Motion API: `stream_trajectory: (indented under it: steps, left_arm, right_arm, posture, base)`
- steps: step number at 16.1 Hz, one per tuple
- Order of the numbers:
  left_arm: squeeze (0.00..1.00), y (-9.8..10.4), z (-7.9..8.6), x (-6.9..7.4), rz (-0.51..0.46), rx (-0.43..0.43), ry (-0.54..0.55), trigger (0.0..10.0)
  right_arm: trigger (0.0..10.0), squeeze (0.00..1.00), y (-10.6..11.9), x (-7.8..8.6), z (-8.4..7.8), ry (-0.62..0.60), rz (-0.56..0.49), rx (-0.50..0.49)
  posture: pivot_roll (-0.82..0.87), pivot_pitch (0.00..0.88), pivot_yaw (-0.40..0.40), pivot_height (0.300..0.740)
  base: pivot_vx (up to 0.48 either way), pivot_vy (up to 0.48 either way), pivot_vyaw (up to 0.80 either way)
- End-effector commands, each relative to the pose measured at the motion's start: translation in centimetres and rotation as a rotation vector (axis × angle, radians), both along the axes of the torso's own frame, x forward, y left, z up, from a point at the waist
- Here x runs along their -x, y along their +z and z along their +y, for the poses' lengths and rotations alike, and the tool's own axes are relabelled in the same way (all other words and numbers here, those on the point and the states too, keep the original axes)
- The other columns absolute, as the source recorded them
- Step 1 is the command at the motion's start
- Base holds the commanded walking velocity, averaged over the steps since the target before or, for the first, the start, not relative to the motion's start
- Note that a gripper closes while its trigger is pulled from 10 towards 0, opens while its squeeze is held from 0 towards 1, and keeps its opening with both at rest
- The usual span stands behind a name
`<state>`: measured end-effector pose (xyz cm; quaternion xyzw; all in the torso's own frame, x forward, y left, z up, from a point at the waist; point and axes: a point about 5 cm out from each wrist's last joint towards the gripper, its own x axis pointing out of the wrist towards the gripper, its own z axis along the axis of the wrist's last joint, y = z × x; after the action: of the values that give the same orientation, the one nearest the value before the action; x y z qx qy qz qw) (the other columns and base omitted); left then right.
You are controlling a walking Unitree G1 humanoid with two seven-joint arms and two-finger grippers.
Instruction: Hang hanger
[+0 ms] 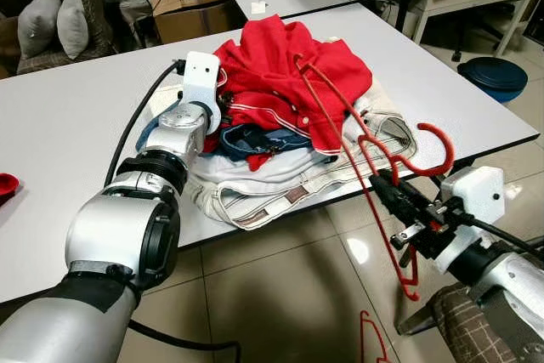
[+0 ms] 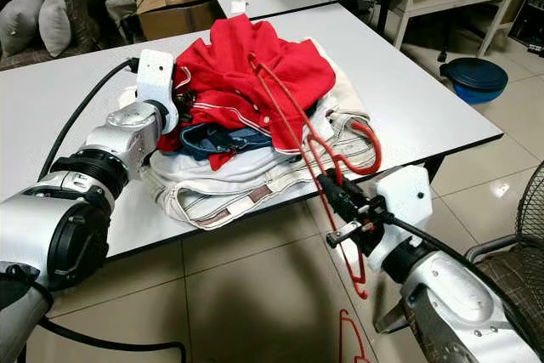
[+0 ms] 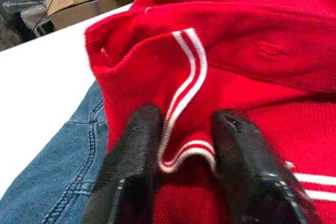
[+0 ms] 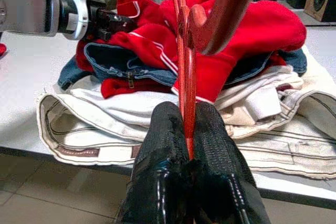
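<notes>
Red hanger (image 1: 374, 167): tilted off the table's (image 1: 68, 125) near edge, upper end in the air in front of the clothes pile (image 1: 289, 133); pinched between closed fingers of the right gripper (image 1: 393, 191); left gripper (image 3: 184, 150) slightly parted astride the red shirt's (image 3: 236, 51) striped hem.

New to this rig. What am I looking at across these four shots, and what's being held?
It is a humanoid robot with two silver arms. Two pictures come from its head cameras, looking down; two from cameras on its wrists. A white table carries a pile of clothes: a red shirt, blue jeans and cream trousers. The right end effector is shut on a red hanger, beside the table edge. The left end effector sits open on the red shirt, at its white-striped hem.
</notes>
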<state>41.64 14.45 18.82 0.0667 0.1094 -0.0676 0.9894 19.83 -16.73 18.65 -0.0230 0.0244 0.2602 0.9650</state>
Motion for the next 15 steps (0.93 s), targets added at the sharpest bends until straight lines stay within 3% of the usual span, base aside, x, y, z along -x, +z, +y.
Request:
stream_trajectory:
  steps: [1, 11, 15]
  left_arm:
    - [0.0, 0.4, 0.6, -0.1, -0.004, -0.028, 0.007, 0.0]
    - [0.0, 0.5, 0.9, -0.1, -0.022, -0.037, -0.005, 0.0]
    - [0.0, 1.5, 1.9, -0.3, -0.081, 0.022, 0.053, 0.0]
  right_arm:
    - [10.0, 0.0, 0.2, 0.0, 0.2, 0.011, -0.011, 0.001]
    - [10.0, 0.0, -0.1, -0.1, 0.6, 0.028, -0.008, -0.001]
    - [10.0, 0.0, -0.1, -0.1, 0.6, 0.026, -0.015, -0.001]
  posture:
    - [-0.09, 0.041, 0.13, 0.74]
    - [-0.09, 0.013, 0.126, 0.74]
    - [-0.08, 0.0, 0.127, 0.74]
  base:
    - [0.0, 0.0, 0.0]
    - [0.0, 0.0, 0.0]
    - [0.0, 0.0, 0.0]
